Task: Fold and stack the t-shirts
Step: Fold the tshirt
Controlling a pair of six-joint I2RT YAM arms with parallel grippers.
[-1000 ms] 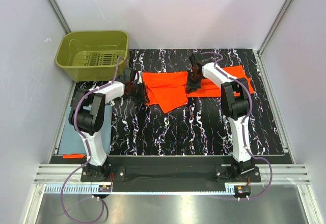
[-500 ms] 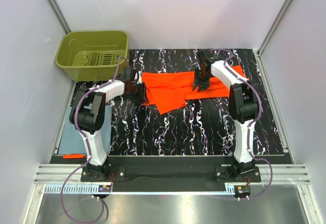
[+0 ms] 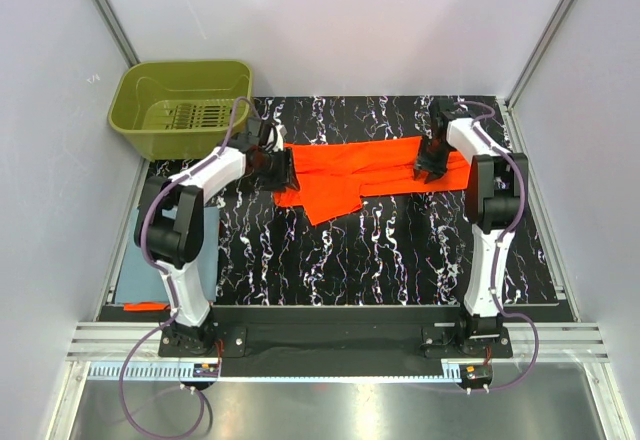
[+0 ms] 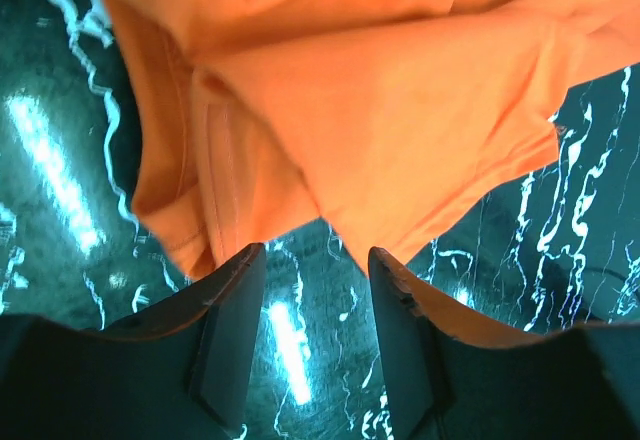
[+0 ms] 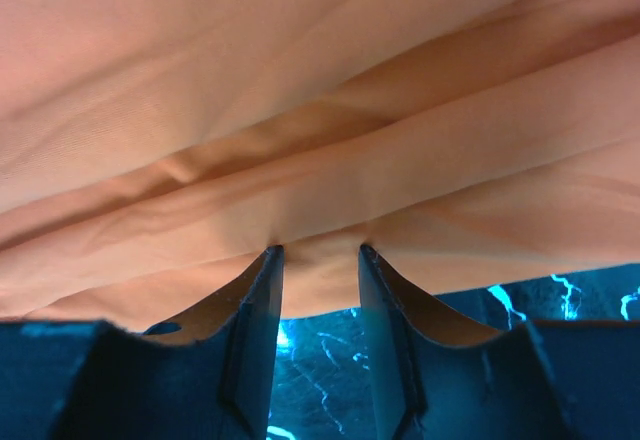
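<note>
The orange t-shirt (image 3: 350, 165) is laid flat across the upper middle of the frame on the black marbled mat (image 3: 350, 260). It is stretched sideways, with one flap hanging down toward the centre at its left part.

The left gripper (image 3: 283, 165) is placed at the shirt's left edge, just right of the olive basket (image 3: 170, 142). In the left wrist view its fingers (image 4: 230, 340) are seen parted, with bare mat showing in the gap. The hemmed cloth edge lies just past the tips and nothing is clamped.

The right gripper (image 3: 428, 170) is set on the shirt's right part, toward the upper right of the frame. In the right wrist view the jaws are parted to a moderate gap. A cloth fold is bunched at the tips and mat is visible lower in the gap. No pinch is seen.

The blue-grey t-shirt (image 3: 128, 270) is seen as a folded rectangle at lower left, beside the mat's left edge. It is partly hidden by the left arm and lies well apart from the orange one.
</note>
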